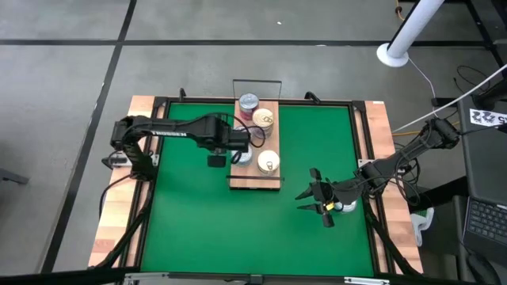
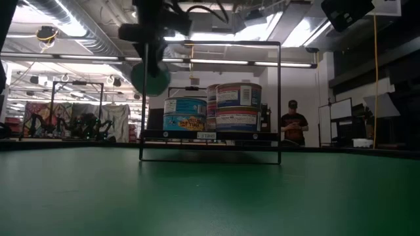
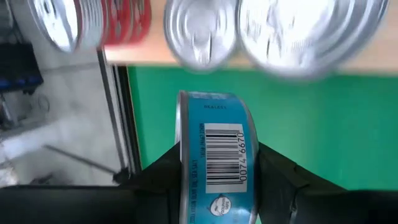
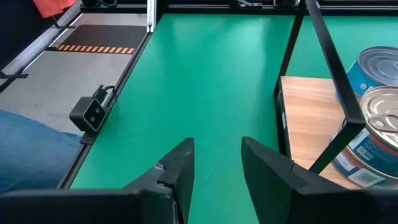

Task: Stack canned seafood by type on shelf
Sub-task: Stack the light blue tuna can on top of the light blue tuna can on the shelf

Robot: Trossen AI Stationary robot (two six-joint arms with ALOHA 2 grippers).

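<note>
Mid-placement: left gripper [image 3: 217, 186] clamped on a blue tin [image 3: 214, 163] held on edge, barcode showing, a finger [image 3: 163, 177] pressed on each flat face. Carried above the shelf [image 1: 255, 180] at its left edge, clear of the board. Just ahead of the fingertips, tins [image 3: 200, 32] already standing on the shelf, tops silver.

Next move, probably: find the matching blue-label stack, turn the tin flat, lower it square onto that stack, then let go. Risk of nudging neighbours, since the tins stand close together.

Right gripper [image 4: 217, 165] waiting over the mat [image 4: 211, 81], well apart from the shelf, fingers parted with nothing between them.

Count: from above, three tops visible on the shelf plus two partly hidden under the left arm; from table height, at least two stacks two high. One tin in hand. Exact total cannot be told.
</note>
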